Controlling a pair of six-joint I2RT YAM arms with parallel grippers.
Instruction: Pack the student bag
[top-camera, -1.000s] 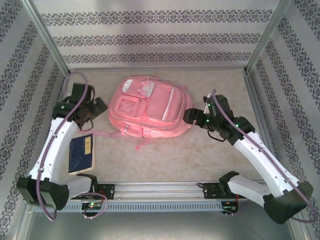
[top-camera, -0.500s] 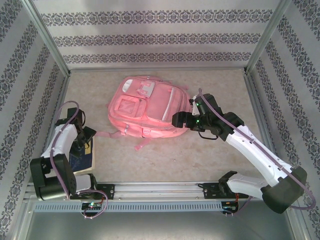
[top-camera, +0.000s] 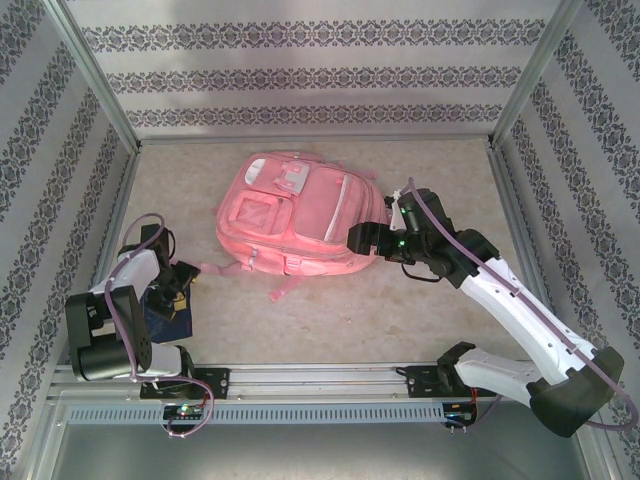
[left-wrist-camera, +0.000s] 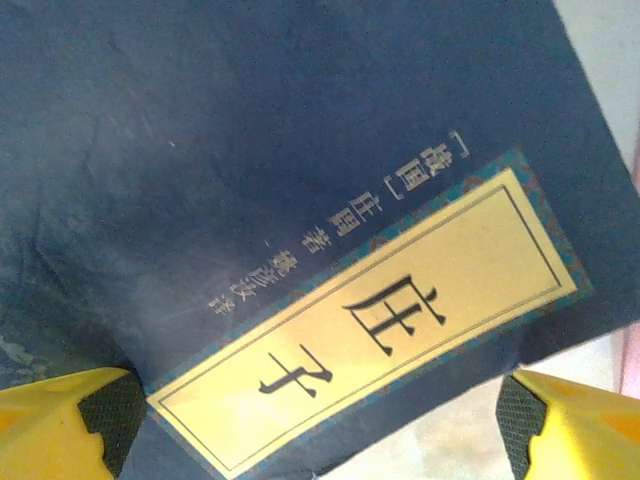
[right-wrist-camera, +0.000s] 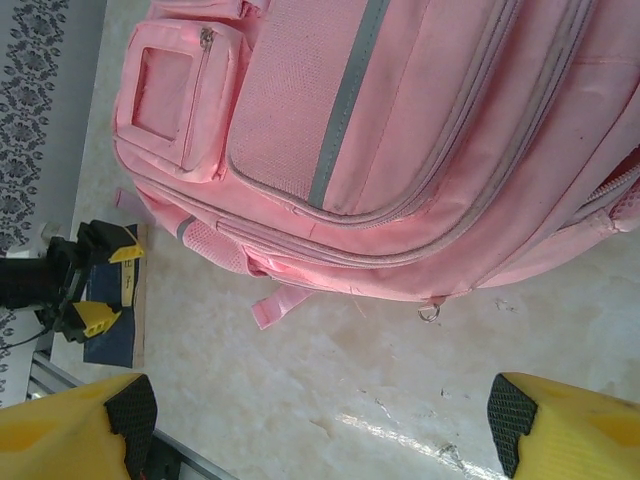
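looks like the book pickup is the step on right now. left claw (left-wrist-camera: 320, 430) is wide open and low over the book (left-wrist-camera: 250, 200). one edge of the cover sits between the yellow fingers, nothing clamped as far as i can see. imo the trick is the edge: the book's thin and flat on the worktop (top-camera: 400, 310), so either get one finger under the cover or pinch across a short side, else it just skates. close slow, that cover looks smooth.

right claw (right-wrist-camera: 320, 430) is open too and empty, with the bag (right-wrist-camera: 400, 130) just ahead of it, bottom edge closest. from the left claw the bag is a little way off, with a strap tail the nearest bit. zips look shut to me, so i'd guess the right claw needs to catch a puller and open it up.

materials: bag is soft puffy pink fabric, with a woven panel and grey stripe, boxy front pockets and a little metal ring at the hem. book is dark blue matte, slightly scuffed, with a cream label and black characters. worktop is mottled beige, a bit glossy.
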